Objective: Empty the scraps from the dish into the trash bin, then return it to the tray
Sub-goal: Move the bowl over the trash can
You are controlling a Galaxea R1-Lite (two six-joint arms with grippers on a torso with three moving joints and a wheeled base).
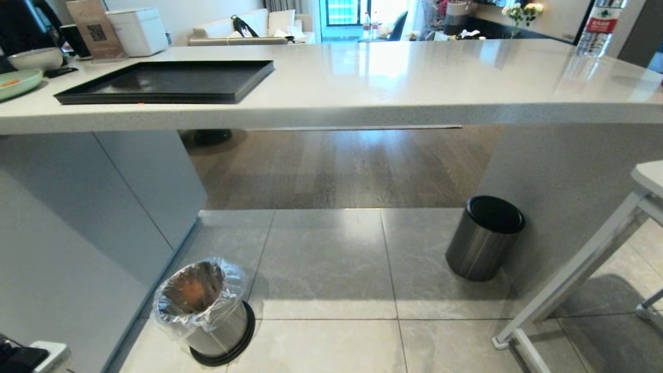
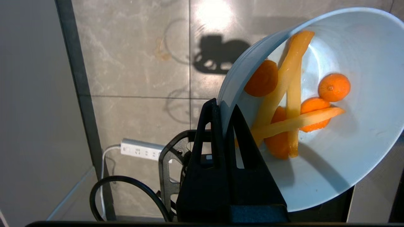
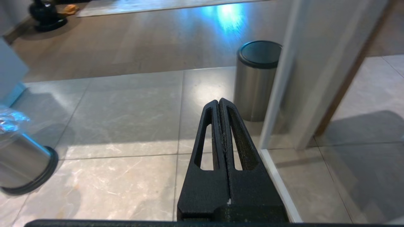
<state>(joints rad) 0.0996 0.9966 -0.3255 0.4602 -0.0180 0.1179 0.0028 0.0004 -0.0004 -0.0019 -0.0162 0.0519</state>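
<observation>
Scraps (image 2: 293, 107), orange carrot slices and thin yellow strips, lie inside the dish (image 2: 347, 151), a pale bowl held roughly upright above the tiled floor (image 2: 135, 66). The left pincer (image 2: 224, 105) is clamped on the dish's rim, one finger outside the wall and one inside. Below it a white power strip (image 2: 142, 149) and a black cable (image 2: 126, 186) lie on the floor. The right pincer (image 3: 218, 102) hangs over the tiles with its fingers pressed together, holding nothing. In the head view neither arm shows. The trash bin (image 1: 207, 311), steel with a clear crinkled liner, stands on the floor near the cabinet's foot. Farther off, a steel bin with a black lid (image 1: 484, 238) stands by the panel under the surface (image 1: 414, 88). The tray (image 1: 171, 83) lies bare near the surface's front edge, toward its left end, with a pale-green plate (image 1: 18, 83) and a grey-white bowl (image 1: 36, 58) at the left edge.
</observation>
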